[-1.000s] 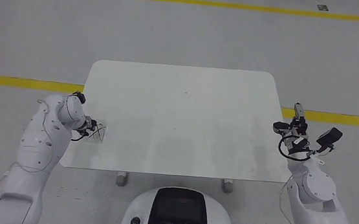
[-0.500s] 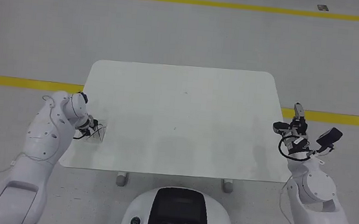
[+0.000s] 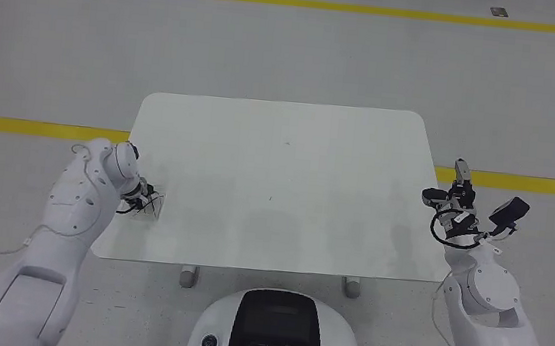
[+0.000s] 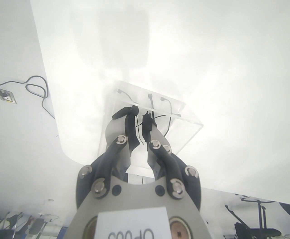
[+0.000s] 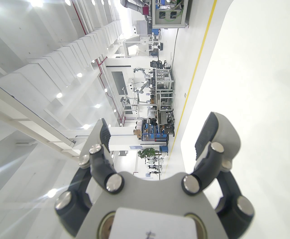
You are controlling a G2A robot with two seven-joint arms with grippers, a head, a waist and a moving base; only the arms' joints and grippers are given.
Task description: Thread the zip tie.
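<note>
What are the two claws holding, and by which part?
The right gripper is open, holding nothing. The left gripper is at a zip tie in the clear box; whether it grips cannot be told.

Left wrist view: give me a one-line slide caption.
Left claw at the clear box of black zip ties near the white table's corner.

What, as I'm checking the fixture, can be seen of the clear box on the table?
The clear box is a small see-through case, acrylic by its look, with thin straight-edged walls. It rests on the white table near the corner on the robot's left. Thin black zip ties sit at its far wall. The left gripper is at its near side, among the ties.
</note>
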